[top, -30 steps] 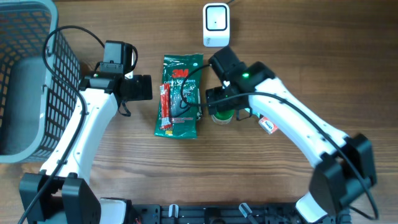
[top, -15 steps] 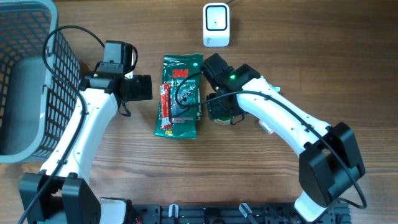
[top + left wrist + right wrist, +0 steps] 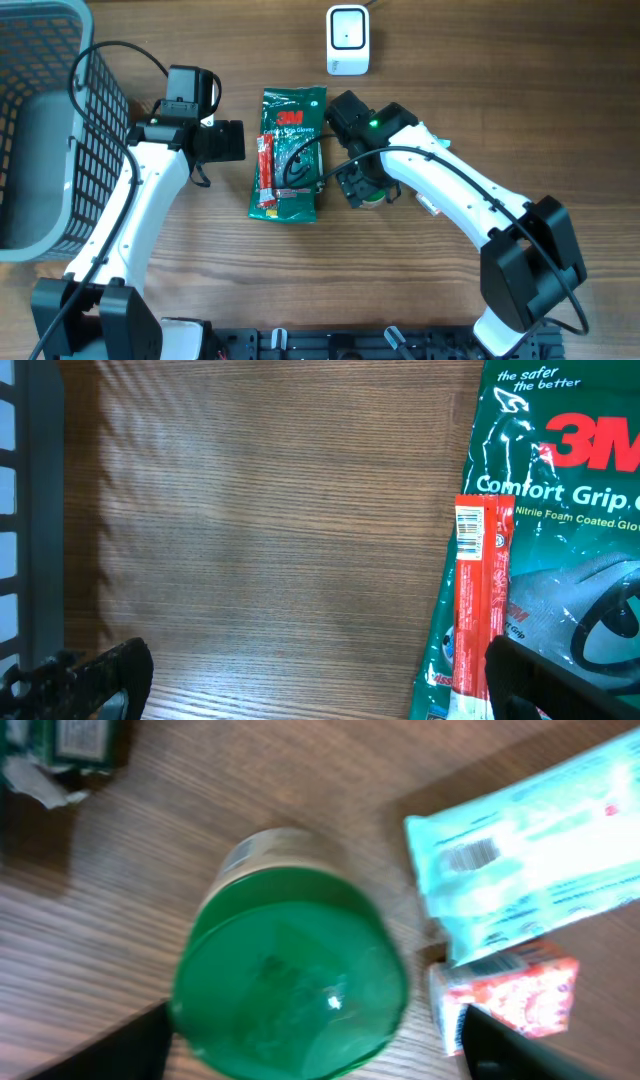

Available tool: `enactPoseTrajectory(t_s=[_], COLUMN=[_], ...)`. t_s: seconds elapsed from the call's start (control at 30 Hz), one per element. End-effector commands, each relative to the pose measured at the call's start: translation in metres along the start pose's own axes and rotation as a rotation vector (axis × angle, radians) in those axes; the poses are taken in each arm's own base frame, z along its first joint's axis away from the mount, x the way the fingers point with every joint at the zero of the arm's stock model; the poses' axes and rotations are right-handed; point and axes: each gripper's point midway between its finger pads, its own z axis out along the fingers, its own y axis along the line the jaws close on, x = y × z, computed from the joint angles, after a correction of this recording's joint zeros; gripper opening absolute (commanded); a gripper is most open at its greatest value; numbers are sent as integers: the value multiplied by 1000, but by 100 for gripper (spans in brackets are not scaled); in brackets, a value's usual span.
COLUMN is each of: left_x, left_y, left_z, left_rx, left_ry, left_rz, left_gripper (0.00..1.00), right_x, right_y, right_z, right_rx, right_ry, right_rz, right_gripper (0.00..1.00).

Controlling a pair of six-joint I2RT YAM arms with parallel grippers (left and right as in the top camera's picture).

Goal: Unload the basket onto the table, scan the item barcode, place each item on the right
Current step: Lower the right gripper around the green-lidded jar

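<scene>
A jar with a green lid (image 3: pixel 290 975) stands on the table, seen from above in the right wrist view. My right gripper (image 3: pixel 315 1050) is open over it, one finger at each side of the lid and a gap showing on the right. From overhead the jar (image 3: pixel 372 197) is mostly hidden under that gripper (image 3: pixel 360 188). The white scanner (image 3: pixel 347 38) sits at the table's far edge. My left gripper (image 3: pixel 320 690) is open over bare wood, left of a green 3M glove pack (image 3: pixel 560 490). A red stick packet (image 3: pixel 480 590) with a barcode lies on the pack.
A grey wire basket (image 3: pixel 40 130) fills the far left. A pale blue-green wipes packet (image 3: pixel 530 830) with a barcode and a small orange-red box (image 3: pixel 510 995) lie right of the jar. The glove pack (image 3: pixel 290 155) lies between the two arms.
The right arm swung left and its wrist turned over the jar; its fingers narrowed, then spread again. The left arm has not moved.
</scene>
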Motion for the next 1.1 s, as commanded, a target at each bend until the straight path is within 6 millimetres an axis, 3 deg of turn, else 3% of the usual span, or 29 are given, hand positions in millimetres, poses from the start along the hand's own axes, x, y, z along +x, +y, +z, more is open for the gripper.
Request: enactPoseTrajectory(t_s=[0.0, 0.13, 0.23, 0.33, 0.37, 0.4, 0.43, 0.5, 0.63, 0.77, 0.97, 1.07], left_x=[2, 2, 2, 2, 2, 2, 2, 2, 2, 2, 2, 2], left_y=[3, 3, 3, 3, 3, 3, 3, 3, 3, 3, 3, 3], left_z=[0, 0, 0, 0, 0, 0, 0, 0, 0, 0, 0, 0], left_rx=[-8, -8, -8, -8, -8, -8, -8, -8, -8, -8, -8, -8], left_ry=[2, 2, 2, 2, 2, 2, 2, 2, 2, 2, 2, 2], left_rz=[4, 4, 4, 4, 4, 4, 4, 4, 4, 4, 4, 4], left_gripper=[100, 100, 100, 100, 100, 100, 100, 100, 100, 100, 100, 100], right_x=[-6, -15, -35, -41, -42, -41, -40, -38, -46, -44, -10, -3], right_y=[-4, -6, 17, 35, 34, 32, 29, 20, 12, 10, 14, 14], right_z=[0, -18, -32, -36, -36, -35, -35, -33, -33, -31, -18, -11], right_rx=[25, -5, -154, -266, -259, -251, -236, -191, -132, -127, -88, -70], right_ry=[-12, -32, -85, -93, -97, -93, -82, -66, -122, -115, 44, 65], right_rz=[106, 311, 317, 293, 292, 330, 394, 615, 715, 828, 1265, 1339], right_gripper=[100, 100, 100, 100, 85, 77, 75, 85, 100, 100, 100, 100])
